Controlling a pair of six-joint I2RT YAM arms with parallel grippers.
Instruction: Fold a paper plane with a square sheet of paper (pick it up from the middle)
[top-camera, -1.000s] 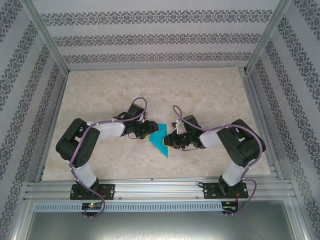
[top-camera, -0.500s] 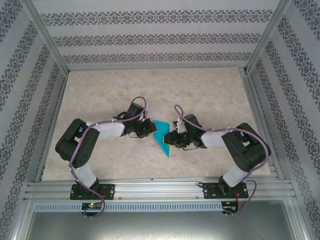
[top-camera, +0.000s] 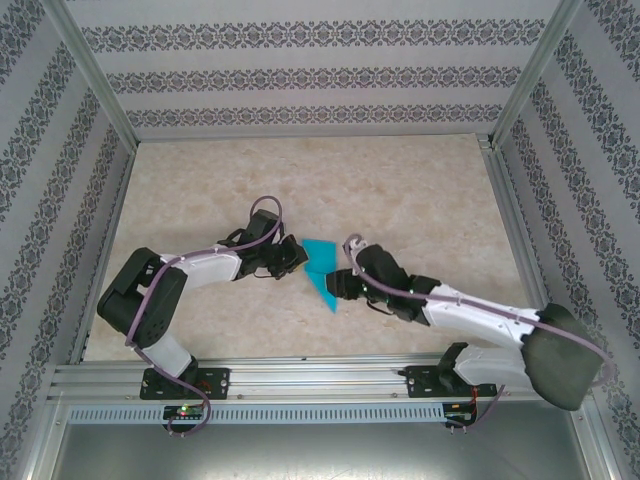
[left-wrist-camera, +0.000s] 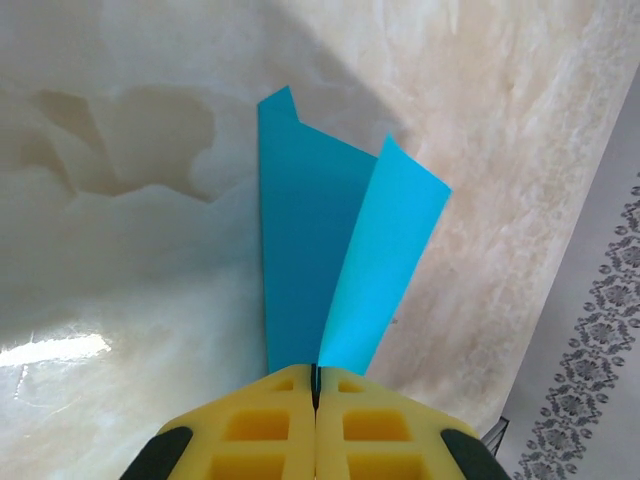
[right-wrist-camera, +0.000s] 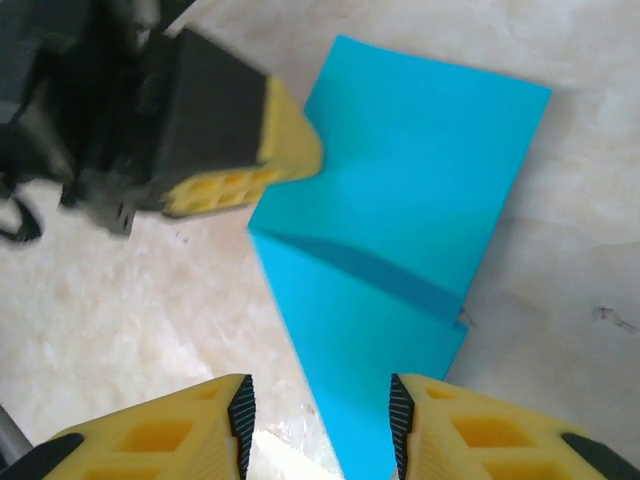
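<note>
Square sheet of paper, partly folded, sits just above the table between both arms; left gripper is clenched on one edge, two layers fanning out from its tips; right gripper is released, jaws straddling the narrow near point, apparently clear of it; hold the left clamp steady and seat the right fingers squarely over the crease before pressing.

We are seeing a thin, smooth, matt teal sheet of paper just ahead of the left pincer, whose yellow pads are looking like matt moulded plastic. Beneath the right pincer, the marbled tabletop is gleaming glossily.
</note>
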